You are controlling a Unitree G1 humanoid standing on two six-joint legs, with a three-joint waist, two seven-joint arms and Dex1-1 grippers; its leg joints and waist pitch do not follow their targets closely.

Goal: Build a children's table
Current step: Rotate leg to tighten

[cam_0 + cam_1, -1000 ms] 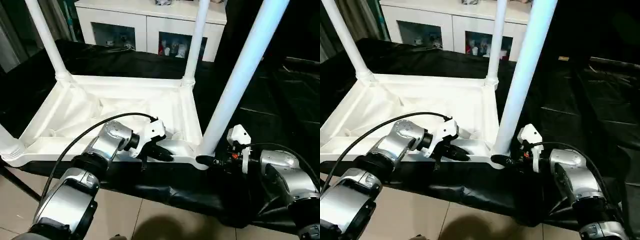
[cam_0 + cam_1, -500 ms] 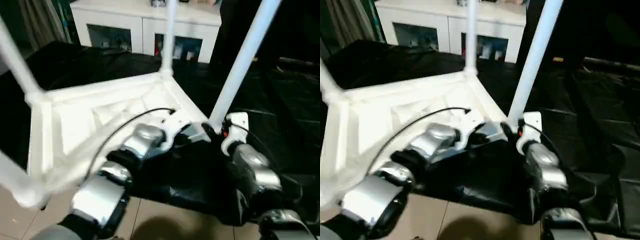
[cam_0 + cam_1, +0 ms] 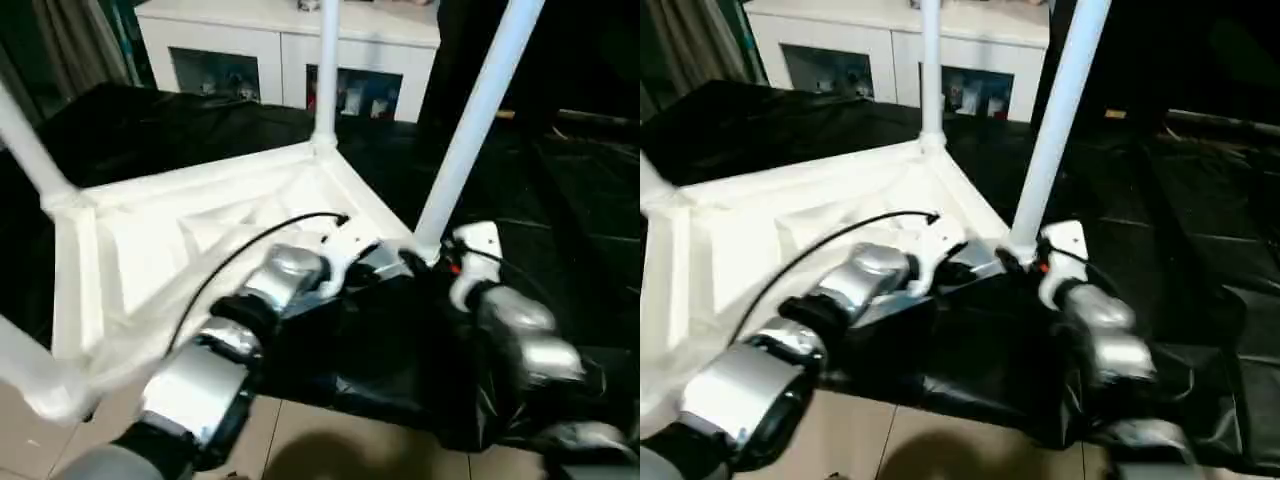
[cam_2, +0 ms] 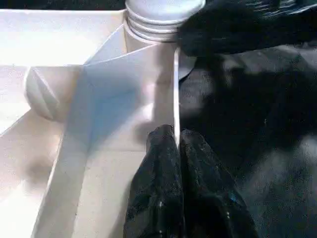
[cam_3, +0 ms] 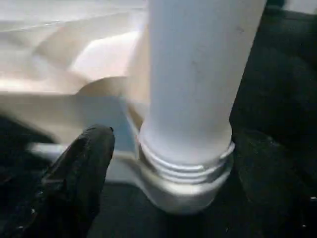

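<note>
- Left gripper (image 4: 177,148) had its two black fingers pressed together on the thin white rim of the children's table (image 3: 150,250), pinching that edge close to the nearest corner socket.
- Right gripper (image 3: 425,262) sat at the base of the nearest leg (image 3: 470,125); one black finger (image 5: 79,168) stood just beside the leg's threaded collar, apart from it, and the other finger was hidden, so I cannot tell how wide the jaws stood.
- The children's table lay upside down on the work table (image 3: 150,130), its ribbed underside up and its near corner at the work table's front edge, between the two grippers.
- It was all smooth white plastic: a rectangular tray-like top with thin raised walls, diagonal ribs and rounded corner sockets.
- The legs were long, plain round tubes standing up out of the sockets; the nearest one ended in ridged rings where it entered its socket.
- A second leg (image 3: 327,70) rose at the far corner and a third (image 3: 25,140) at the left corner.
- The work table wore a black, creased, slightly shiny cover.
- A black cable (image 3: 250,250) looped over the silver left forearm (image 3: 200,380), which crossed in front of the tabletop's near edge.
- Behind stood a white cabinet (image 3: 290,50) with glass doors.
</note>
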